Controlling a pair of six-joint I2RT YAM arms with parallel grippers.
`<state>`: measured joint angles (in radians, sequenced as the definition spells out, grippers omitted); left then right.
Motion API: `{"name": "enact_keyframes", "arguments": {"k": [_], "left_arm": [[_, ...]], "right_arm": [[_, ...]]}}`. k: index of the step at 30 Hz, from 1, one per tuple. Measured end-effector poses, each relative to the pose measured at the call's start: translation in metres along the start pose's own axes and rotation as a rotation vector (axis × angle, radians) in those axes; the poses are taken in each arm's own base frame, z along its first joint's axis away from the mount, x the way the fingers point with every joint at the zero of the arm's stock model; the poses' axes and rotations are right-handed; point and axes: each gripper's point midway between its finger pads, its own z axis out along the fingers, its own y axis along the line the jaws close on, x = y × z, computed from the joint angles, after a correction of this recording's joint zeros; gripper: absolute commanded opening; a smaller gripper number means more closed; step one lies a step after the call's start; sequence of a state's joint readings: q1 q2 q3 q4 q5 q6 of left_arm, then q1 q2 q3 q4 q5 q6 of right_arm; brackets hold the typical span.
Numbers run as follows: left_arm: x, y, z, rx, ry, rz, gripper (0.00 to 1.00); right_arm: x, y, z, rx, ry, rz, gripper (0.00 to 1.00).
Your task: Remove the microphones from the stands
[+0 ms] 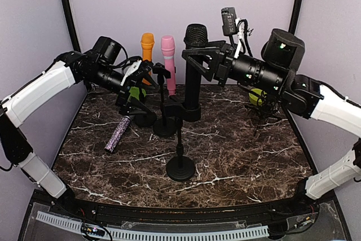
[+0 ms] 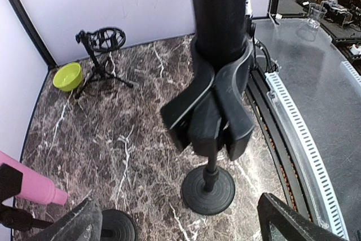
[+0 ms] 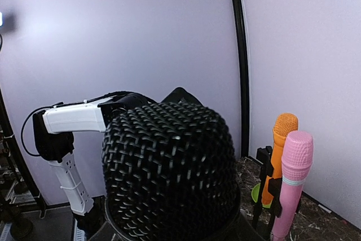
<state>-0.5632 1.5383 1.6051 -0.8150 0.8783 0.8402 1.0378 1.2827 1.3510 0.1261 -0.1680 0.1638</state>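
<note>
Top external view: the black microphone stands upright at mid-table, its lower end seated in the clip of a round-based stand. The right gripper reaches in from the right, its jaws partly closed around the handle just below the mesh head. The left gripper hangs to the left of the stand with jaws spread wide, holding nothing. A purple glitter microphone lies flat on the marble table near it. An orange microphone and a pink microphone stand side by side along the far wall. The left wrist camera looks between its parted fingers at the clip hugging the black handle. A green bowl and an empty ring-mount stand sit beyond it. The right wrist camera is filled by the mesh head.
</note>
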Motion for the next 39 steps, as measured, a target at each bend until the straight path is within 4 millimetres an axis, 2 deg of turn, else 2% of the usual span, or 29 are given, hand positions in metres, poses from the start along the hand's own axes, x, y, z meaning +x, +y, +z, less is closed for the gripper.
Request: {"name": "enact_keyframes", "arguments": {"k": [6, 9, 13, 15, 20, 23, 25, 32, 33, 39], "left_arm": [[-0.018, -0.011, 0.000, 0.041, -0.048, -0.001, 0.99], [-0.033, -0.018, 0.010, 0.083, -0.058, 0.037, 0.99], [-0.048, -0.022, 0.028, 0.132, -0.061, 0.078, 0.92], [-0.047, -0.019, 0.038, 0.147, -0.054, 0.081, 0.88], [-0.029, -0.017, 0.048, 0.175, 0.000, 0.056, 0.80], [-0.024, -0.019, 0.049, 0.178, 0.016, 0.057, 0.72], [-0.020, -0.021, 0.049, 0.178, 0.023, 0.054, 0.61], [-0.018, -0.024, 0.046, 0.170, 0.028, 0.050, 0.12], [-0.018, -0.022, 0.047, 0.159, 0.030, 0.044, 0.08], [-0.015, -0.018, 0.047, 0.136, 0.049, 0.050, 0.08]], "right_arm": [[0.001, 0.002, 0.006, -0.023, -0.014, 0.013, 0.20], [0.002, 0.003, 0.009, -0.035, -0.024, 0.020, 0.20], [0.003, 0.005, 0.009, -0.049, -0.032, 0.025, 0.20], [0.002, 0.006, 0.009, -0.051, -0.035, 0.025, 0.19], [0.003, 0.005, 0.009, -0.051, -0.035, 0.018, 0.19], [0.003, 0.005, 0.009, -0.051, -0.034, 0.013, 0.19], [0.003, 0.005, 0.009, -0.051, -0.034, 0.011, 0.18], [0.008, 0.006, 0.009, -0.063, -0.012, 0.016, 0.18], [0.011, 0.005, 0.009, -0.061, -0.001, 0.018, 0.18], [0.012, 0.000, 0.012, -0.046, 0.028, -0.011, 0.16]]}}
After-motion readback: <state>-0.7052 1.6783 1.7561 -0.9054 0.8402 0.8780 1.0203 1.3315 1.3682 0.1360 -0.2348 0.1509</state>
